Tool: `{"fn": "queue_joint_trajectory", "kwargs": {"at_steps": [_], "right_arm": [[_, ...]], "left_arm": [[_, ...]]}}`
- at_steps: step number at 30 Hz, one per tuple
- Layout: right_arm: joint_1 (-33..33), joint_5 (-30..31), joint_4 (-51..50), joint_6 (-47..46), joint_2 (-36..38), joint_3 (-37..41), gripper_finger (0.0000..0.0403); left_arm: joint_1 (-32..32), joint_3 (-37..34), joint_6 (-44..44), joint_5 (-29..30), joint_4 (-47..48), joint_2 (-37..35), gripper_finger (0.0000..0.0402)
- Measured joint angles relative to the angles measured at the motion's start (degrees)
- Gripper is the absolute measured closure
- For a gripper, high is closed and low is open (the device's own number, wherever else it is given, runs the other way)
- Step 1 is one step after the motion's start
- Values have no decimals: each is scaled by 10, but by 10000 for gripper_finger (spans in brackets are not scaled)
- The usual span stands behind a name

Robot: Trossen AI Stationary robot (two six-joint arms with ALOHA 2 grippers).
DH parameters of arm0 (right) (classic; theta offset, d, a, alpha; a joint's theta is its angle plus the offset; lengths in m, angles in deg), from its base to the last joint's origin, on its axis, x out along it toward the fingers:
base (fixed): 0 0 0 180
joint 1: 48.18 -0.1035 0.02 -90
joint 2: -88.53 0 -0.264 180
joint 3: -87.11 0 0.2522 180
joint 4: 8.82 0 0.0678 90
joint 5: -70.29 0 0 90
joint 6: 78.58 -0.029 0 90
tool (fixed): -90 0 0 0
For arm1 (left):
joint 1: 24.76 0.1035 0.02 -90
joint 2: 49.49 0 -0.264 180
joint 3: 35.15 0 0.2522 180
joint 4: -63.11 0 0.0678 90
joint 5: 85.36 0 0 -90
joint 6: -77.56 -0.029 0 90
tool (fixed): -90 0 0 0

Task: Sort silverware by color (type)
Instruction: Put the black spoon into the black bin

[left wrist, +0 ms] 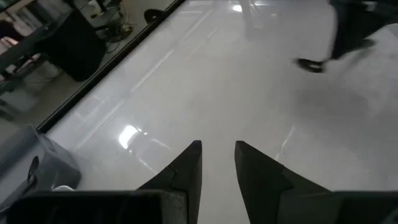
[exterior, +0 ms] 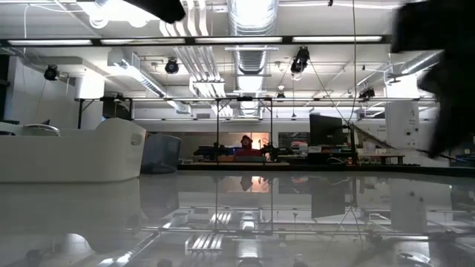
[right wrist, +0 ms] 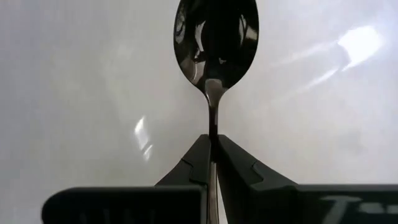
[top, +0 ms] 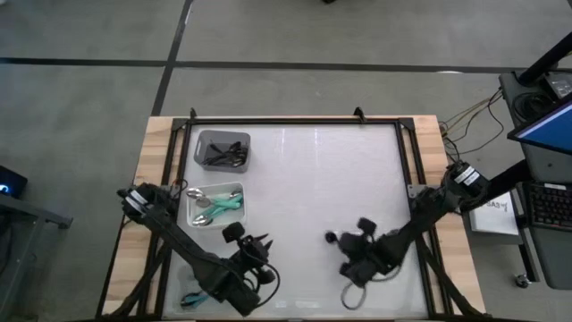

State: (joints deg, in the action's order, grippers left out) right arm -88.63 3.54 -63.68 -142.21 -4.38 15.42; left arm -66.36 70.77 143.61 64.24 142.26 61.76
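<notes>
Right gripper [right wrist: 213, 163] clamping down on a black spoon [right wrist: 216, 43] by the handle, fingers pinched tight on the thin stem, bowl poking straight out ahead of the fingertips. So the spoon's long axis is running in line with the gripper's own pointing direction, which is really the thing to watch for the drop-off.

Sitting low over the front-middle of the white surface [top: 313, 179] in the overhead view, right gripper [top: 355, 243] pointing roughly toward the left side. Looking like the spoon is barely off the surface or still touching, hard to tell which.

Heading next, probably, for the left gripper to hand the spoon over, then on to the grey bin [top: 222, 150] at the back left, already holding dark spoons. Lying up and to the left of the gripper, well apart. Clear bin [top: 215, 205] with teal-handled spoons [top: 217, 204] sitting just in front of the grey one, so worth not dropping short into the wrong one.

Left gripper [left wrist: 217, 163] hovering near the front left, fingers partly apart and holding nothing, actually nearer to both bins but not the one carrying. One more teal spoon [top: 190, 298] lying by the front left edge.
</notes>
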Motion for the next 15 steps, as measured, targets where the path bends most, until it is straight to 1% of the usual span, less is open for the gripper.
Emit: {"fn": "queue_joint_trajectory", "kwargs": {"at_steps": [4, 7, 9, 11, 15], "right_arm": [[36, 89, 12, 82, 7, -23, 394], [55, 140, 29, 146, 10, -46, 394], [69, 170, 51, 193, 9, -60, 394], [78, 194, 87, 243, 9, -71, 394], [85, 199, 175, 348, 9, -80, 394]], "left_arm": [[14, 0, 20, 12, -18, 23, 323], [19, 0, 21, 42, -59, 41, 323], [23, 0, 2, 65, -89, 53, 323], [24, 0, -14, 88, -111, 61, 323], [28, 0, -21, 147, -153, 71, 323]]}}
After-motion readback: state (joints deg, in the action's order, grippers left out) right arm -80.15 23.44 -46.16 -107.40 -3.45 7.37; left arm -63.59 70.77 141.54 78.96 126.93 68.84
